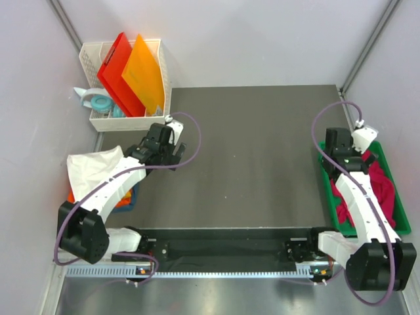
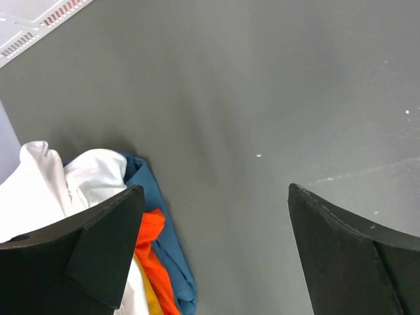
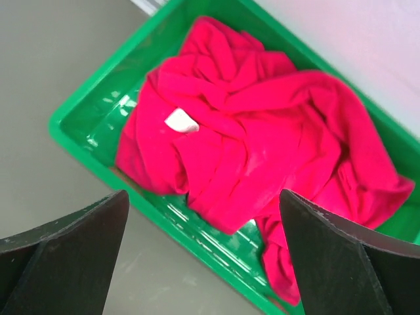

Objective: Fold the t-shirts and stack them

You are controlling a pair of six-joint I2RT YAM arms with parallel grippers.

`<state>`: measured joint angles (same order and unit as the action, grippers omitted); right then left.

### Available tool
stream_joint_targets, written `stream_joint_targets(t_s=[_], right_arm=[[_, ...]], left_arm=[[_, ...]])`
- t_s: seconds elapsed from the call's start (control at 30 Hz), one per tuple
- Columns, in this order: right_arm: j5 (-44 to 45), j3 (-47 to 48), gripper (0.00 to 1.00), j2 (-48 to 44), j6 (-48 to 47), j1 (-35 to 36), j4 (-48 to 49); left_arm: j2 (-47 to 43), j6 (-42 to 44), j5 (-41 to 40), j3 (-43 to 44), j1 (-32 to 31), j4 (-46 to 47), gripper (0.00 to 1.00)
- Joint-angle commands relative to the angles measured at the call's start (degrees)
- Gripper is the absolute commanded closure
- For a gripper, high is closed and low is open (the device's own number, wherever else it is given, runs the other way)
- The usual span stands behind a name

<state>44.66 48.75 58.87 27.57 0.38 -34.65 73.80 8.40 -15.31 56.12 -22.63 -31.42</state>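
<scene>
The grey table (image 1: 249, 151) bears a green tray (image 3: 98, 115), a white basket (image 1: 125, 123) and, seemingly, stacked shirts (image 1: 92, 167).

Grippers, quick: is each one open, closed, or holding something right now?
Left gripper: open, empty, over the table beside the shirt pile.
Right gripper: open, empty, above the pink shirt in the green tray.

I see bright, even light from above. Across the table (image 1: 249, 131) shadows are soft and faint; the green tray (image 3: 85, 121) at its right edge shows small glints. Everything looks sharp except the right wrist view, which is somewhat blurred by motion.
</scene>
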Motion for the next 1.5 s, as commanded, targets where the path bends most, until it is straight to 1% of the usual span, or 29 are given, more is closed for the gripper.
stream_joint_targets(t_s=[0.0,0.07,0.1,0.13,0.2,0.27,0.4,0.53,0.6,0.67,0.73,0.87,0.93,0.97,1.03,1.07,1.1,1.13,1.17,1.23,1.3,1.33,1.4,1.43,1.47], right_arm=[[-3.8,-2.5,0.04,-1.0,7.8,-6.9,-2.8],[-8.5,-4.5,0.04,-0.5,9.0,-11.3,-2.8],[-10.3,-5.1,0.05,-0.3,9.1,-15.9,-2.4],[-13.0,-6.0,0.06,-0.4,9.1,-18.0,-1.8],[-14.3,-6.4,0.09,0.4,9.9,-22.2,-1.3],[-15.0,-6.0,0.10,2.6,10.7,-23.9,-1.2],[-15.5,-4.0,0.10,8.1,13.1,-24.5,-3.6],[-15.6,-6.8,0.11,8.4,14.1,-24.5,-1.9],[-15.2,-7.9,0.22,8.4,14.2,-24.5,-1.0],[-14.6,-9.0,0.29,9.3,14.3,-24.5,-0.6],[-14.0,-9.8,0.28,10.4,14.4,-24.6,0.0],[-14.3,-10.0,0.20,13.1,15.0,-25.5,1.3],[-14.9,-9.8,0.19,15.7,15.0,-26.0,1.5],[-15.0,-9.8,0.21,16.7,15.0,-26.5,1.9],[-15.7,-10.1,0.28,18.0,14.7,-26.8,2.5],[-15.7,-10.3,0.44,18.0,14.4,-26.8,3.1],[-15.8,-10.5,0.56,17.8,14.4,-26.8,3.4],[-16.2,-11.2,0.65,16.6,14.2,-26.8,4.0],[-16.3,-11.6,0.82,15.7,13.8,-26.8,5.0],[-16.8,-12.4,1.00,12.6,12.9,-26.8,6.2],[-17.2,-12.5,1.00,10.1,11.9,-26.3,6.9],[-18.0,-12.1,1.00,6.5,10.9,-26.0,7.0],[-19.8,-10.9,1.00,2.4,9.6,-24.4,7.0],[-20.2,-8.6,1.00,-1.4,9.1,-23.1,6.7],[-20.1,-7.1,1.00,-3.2,8.9,-19.4,5.7]], left_arm=[[-0.3,-0.8,2.4,0.0,-0.6,1.4,0.06],[-0.1,-1.1,3.7,-0.6,-0.6,1.3,0.07],[0.4,-1.6,4.6,-0.6,-0.6,1.2,0.07],[0.5,-1.7,4.8,-0.6,-0.6,1.3,0.07],[0.8,-1.8,5.0,-0.3,-0.6,1.3,0.08],[1.1,-1.6,5.1,0.4,-0.6,1.1,0.08],[1.7,-1.5,5.7,0.9,-0.6,1.0,0.08],[2.3,-1.5,6.0,1.2,-0.6,0.9,0.08],[2.7,-1.7,5.6,0.9,-0.6,0.9,0.08],[2.7,-1.8,5.7,0.6,-0.6,0.9,0.08],[2.6,-2.0,5.9,0.1,-0.6,1.0,0.09],[2.6,-2.0,5.7,-0.3,-0.6,1.1,0.09],[2.8,-2.2,5.8,-0.5,-0.6,1.1,0.09],[2.8,-2.2,5.9,-0.4,-0.5,1.1,0.09],[3.0,-2.4,5.8,-0.3,-0.6,1.1,0.09],[2.9,-2.5,5.7,-0.3,-0.6,1.1,0.09],[2.9,-2.5,5.7,-0.3,-0.6,1.1,0.09],[3.0,-2.6,5.6,-0.3,-0.6,1.0,0.09],[2.9,-2.7,5.5,-0.4,-0.6,1.1,0.09],[2.9,-2.9,5.5,-0.7,-0.6,1.2,0.09],[2.9,-3.0,5.5,-1.0,-0.6,1.4,0.09],[2.9,-3.1,5.6,-1.0,-0.6,1.4,0.10],[2.8,-3.2,5.6,-1.1,-0.6,1.7,0.10],[2.8,-3.2,5.6,-1.0,-0.6,1.8,0.10],[2.8,-3.2,5.6,-0.9,-0.6,1.8,0.10]])
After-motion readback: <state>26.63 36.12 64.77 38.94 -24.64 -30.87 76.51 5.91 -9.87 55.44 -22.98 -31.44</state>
